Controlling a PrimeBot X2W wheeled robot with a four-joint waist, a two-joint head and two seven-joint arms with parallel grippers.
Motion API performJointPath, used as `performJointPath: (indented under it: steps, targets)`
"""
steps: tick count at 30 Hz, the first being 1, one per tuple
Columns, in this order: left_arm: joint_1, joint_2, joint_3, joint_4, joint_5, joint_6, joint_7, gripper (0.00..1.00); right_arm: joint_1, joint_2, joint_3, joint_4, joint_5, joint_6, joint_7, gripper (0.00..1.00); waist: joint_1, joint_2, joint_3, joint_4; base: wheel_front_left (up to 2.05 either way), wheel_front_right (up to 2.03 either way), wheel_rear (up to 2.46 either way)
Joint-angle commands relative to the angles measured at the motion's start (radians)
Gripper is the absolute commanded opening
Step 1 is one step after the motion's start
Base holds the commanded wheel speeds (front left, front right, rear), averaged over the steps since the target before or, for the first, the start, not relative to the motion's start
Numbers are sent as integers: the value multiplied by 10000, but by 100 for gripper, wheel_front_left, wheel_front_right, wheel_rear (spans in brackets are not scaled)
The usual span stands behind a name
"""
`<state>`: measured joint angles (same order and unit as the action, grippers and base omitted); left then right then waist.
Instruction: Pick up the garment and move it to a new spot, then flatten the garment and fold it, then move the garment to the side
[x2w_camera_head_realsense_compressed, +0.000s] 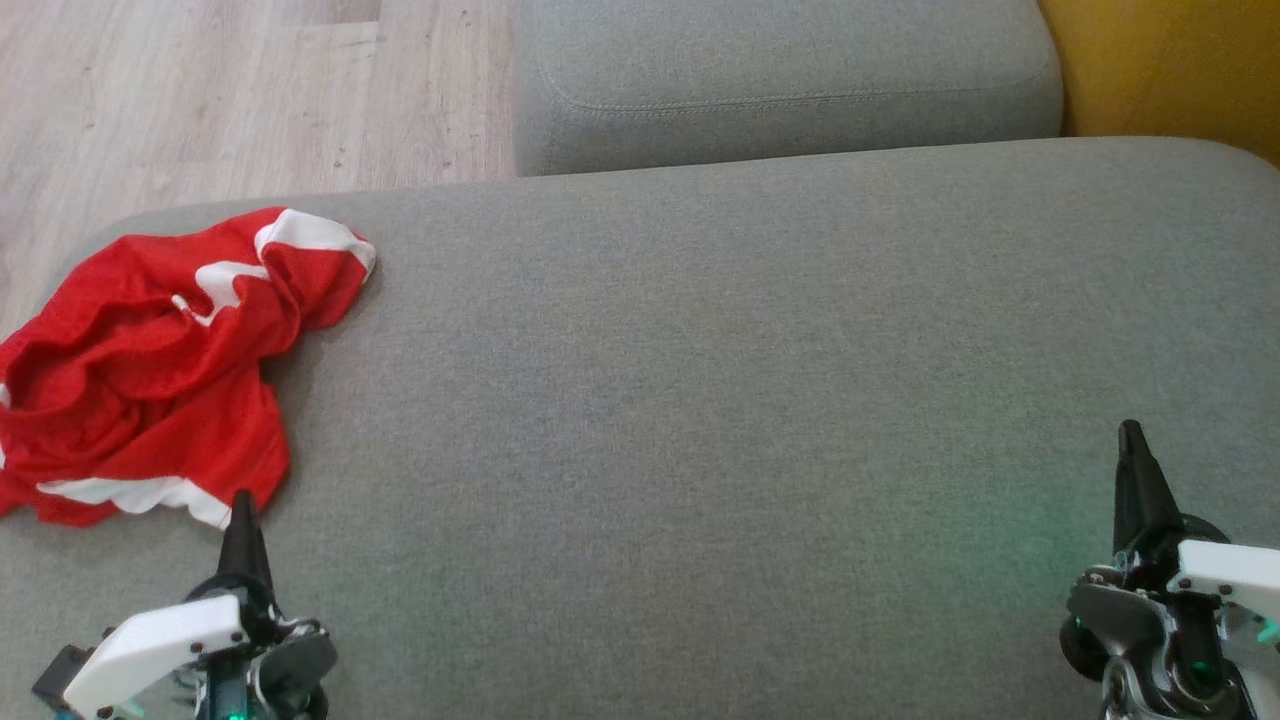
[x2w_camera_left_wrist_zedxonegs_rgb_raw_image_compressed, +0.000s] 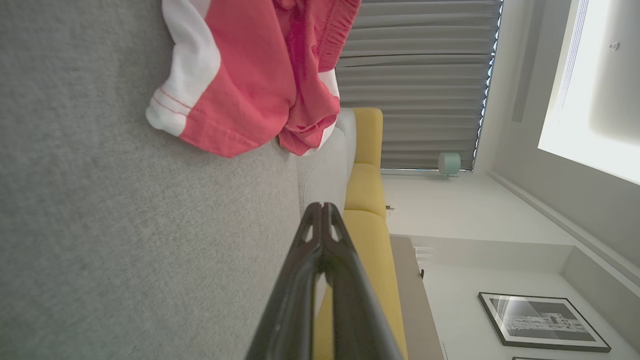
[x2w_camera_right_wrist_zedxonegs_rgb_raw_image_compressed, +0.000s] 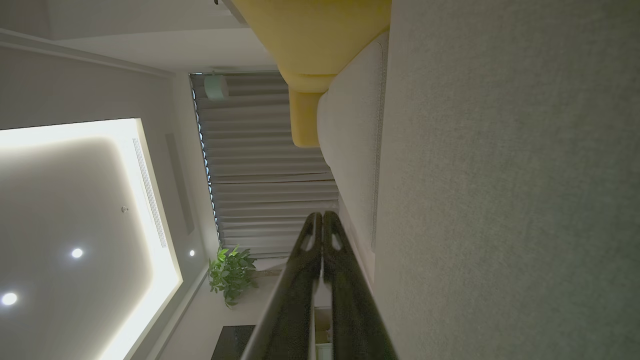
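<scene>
Red-and-white garment (x2w_camera_head_realsense_compressed: 150, 370) lies crumpled at left of the head view on the grey cushion (x2w_camera_head_realsense_compressed: 700, 400). Left tool (x2w_camera_head_realsense_compressed: 241, 505), fingers pressed together and empty, sits just below it; right tool (x2w_camera_head_realsense_compressed: 1133, 440), likewise closed, lower right.

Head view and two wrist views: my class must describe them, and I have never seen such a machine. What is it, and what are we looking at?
It is a wheeled robot with two arms, each ending in a two-fingered pincer. The head view looks down from its head; each wrist view looks along one pincer's fingers, sideways to the room. A crumpled red-and-white garment lies at the left of a grey sofa. The left pincer is near it, the right pincer far off. Both are shut, holding nothing.
</scene>
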<state>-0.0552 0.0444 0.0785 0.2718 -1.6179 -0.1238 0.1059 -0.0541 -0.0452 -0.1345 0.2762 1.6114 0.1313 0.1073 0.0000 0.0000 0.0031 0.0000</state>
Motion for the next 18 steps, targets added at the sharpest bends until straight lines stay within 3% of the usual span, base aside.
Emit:
performJointPath:
  steps: [1, 18]
  targets:
    - [-528, 58, 349, -270, 90, -69, 70, 0, -538, -50, 211, -315, -24, -6, 57, 0, 0, 0, 0, 0, 0, 0, 0]
    - [-527, 58, 349, -270, 90, -69, 70, 0, -538, -50, 211, -315, -24, -6, 57, 0, 0, 0, 0, 0, 0, 0, 0]
